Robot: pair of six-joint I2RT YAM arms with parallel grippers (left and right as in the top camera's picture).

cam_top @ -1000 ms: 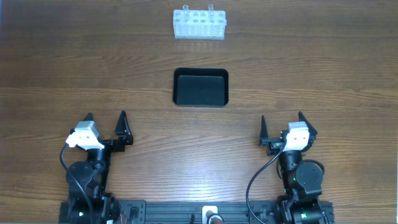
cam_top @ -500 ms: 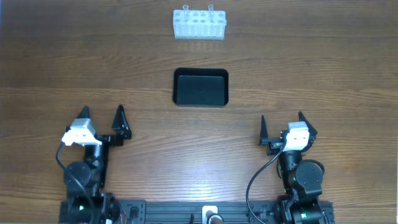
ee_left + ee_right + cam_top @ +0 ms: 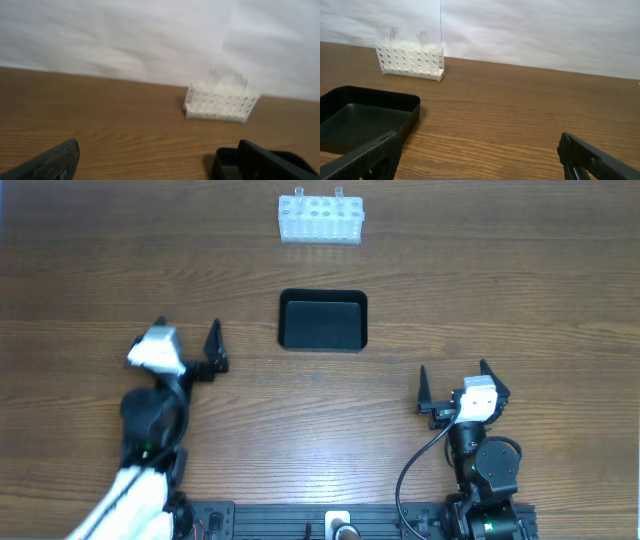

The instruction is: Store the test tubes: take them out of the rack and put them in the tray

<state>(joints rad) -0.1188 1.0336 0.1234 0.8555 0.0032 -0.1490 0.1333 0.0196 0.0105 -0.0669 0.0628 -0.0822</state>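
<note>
Two arms stand on a brown wooden table (image 3: 520, 300), bases along the near edge, and we go big to small. The left arm reaches out toward the table's middle band. Its left gripper (image 3: 187, 330) sits level with the tray's near edge, off to the tray's left and apart from it, fingers spread wide with nothing between them; its own wrist view shows the same wide gap (image 3: 159, 145). The right arm is folded close to its base, with the right gripper (image 3: 453, 370) nearer the base than the tray and off to its right, also spread wide and holding nothing (image 3: 480, 137). The black tray (image 3: 323, 322) lies flat at the table centre, a rectangle with rounded corners and a low wall; the right wrist view catches its corner (image 3: 365, 115). Beyond it, near the far edge and well apart from the tray, stands the white rack (image 3: 320, 220), upright, with perforated sides (image 3: 410, 61); the left wrist view shows it blurred (image 3: 220, 102). We count two clear test tubes sticking up from the rack's back row, one near the left end (image 3: 298, 194) and one toward the right (image 3: 338, 192), both upright in the rack (image 3: 394, 34). Neither gripper touches the rack, tray or tubes.
</note>
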